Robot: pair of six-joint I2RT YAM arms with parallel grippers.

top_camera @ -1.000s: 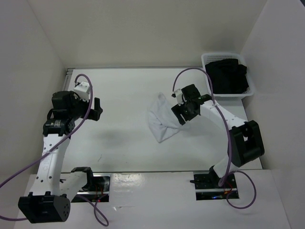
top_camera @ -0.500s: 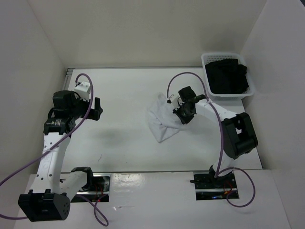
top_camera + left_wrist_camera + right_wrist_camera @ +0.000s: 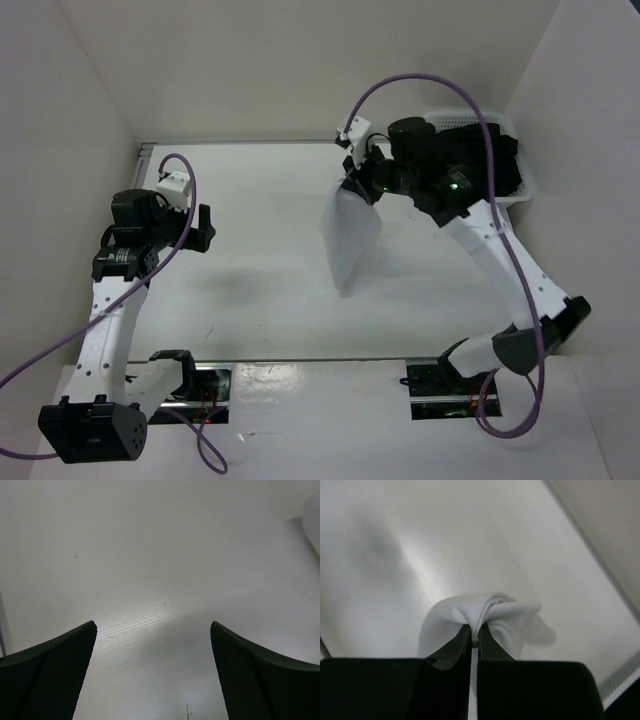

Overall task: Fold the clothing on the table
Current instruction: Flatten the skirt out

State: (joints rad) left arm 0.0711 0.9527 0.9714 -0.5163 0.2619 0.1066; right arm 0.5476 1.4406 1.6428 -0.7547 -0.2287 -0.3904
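The clothing (image 3: pixel 352 235) is held up near the tabletop's (image 3: pixel 250 300) far edge, clamped in right jaws; left jaws are parted.

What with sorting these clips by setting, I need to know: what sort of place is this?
Probably a robot lab test cell, not a home: a plain white table boxed in by white walls, two robot arms bolted at its near edge.
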